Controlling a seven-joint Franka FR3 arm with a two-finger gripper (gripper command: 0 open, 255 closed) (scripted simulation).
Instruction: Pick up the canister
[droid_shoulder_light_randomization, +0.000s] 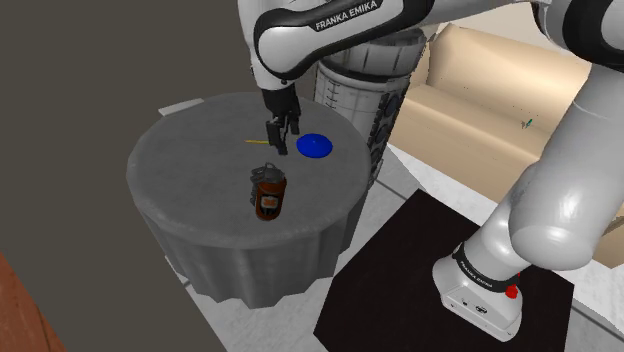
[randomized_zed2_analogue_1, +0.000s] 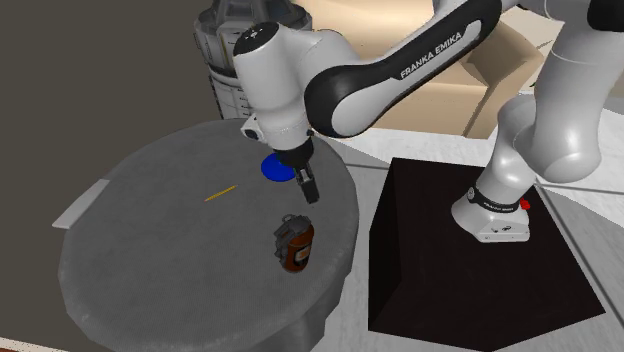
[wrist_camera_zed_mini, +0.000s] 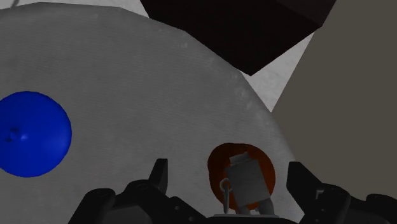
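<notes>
1. A white robot arm (droid_shoulder_light_randomization: 330, 30) reaches from its black box stand (droid_shoulder_light_randomization: 400, 270) over a round grey table (droid_shoulder_light_randomization: 190, 160).
2. The black gripper (droid_shoulder_light_randomization: 281, 148) hangs above the tabletop, touching nothing.
3. In the wrist view its fingers (wrist_camera_zed_mini: 159, 172) are spread wide. The canister (wrist_camera_zed_mini: 245, 181) shows in the gap between them, clear of both.
4. The canister (droid_shoulder_light_randomization: 269, 192) is brown with a grey clasp lid. It stands upright on the table near the rim, in front of the gripper in the shoulder view.
5. A flat blue disc (droid_shoulder_light_randomization: 314, 146) lies just beside the gripper, apart from the canister.
6. A thin yellow stick (droid_shoulder_light_randomization: 257, 142) lies on the gripper's other side.
</notes>
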